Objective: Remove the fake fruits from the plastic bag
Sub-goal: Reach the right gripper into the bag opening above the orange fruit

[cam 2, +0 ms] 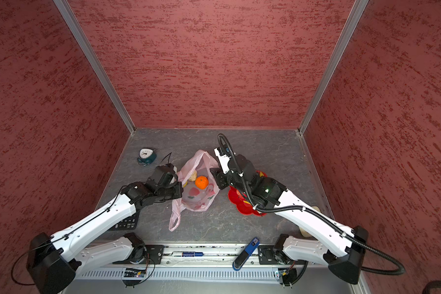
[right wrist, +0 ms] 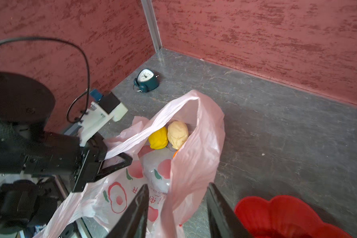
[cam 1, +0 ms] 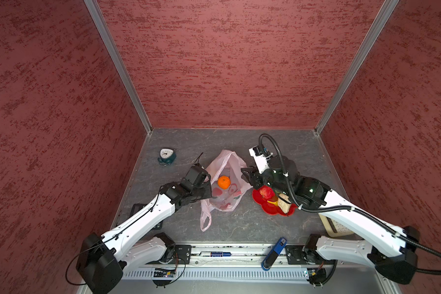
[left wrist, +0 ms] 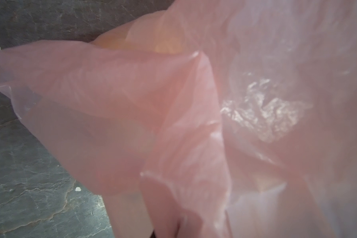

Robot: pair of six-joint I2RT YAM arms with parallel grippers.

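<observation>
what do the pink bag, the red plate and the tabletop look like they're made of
plastic bag: thin plastic film; translucent, glossy, crinkled into soft folds.
red plate: probably hard plastic; smooth, shiny, moulded petal rim.
tabletop: grey, veined, matt; stone or a print, cannot tell.

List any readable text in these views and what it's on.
plastic bag: red characters and a grey line of letters, upside down, not legible.
clock: dial numerals too small.
keypad: key digits blurred.
blue device: label blurred.
Nothing can be quoted.
</observation>
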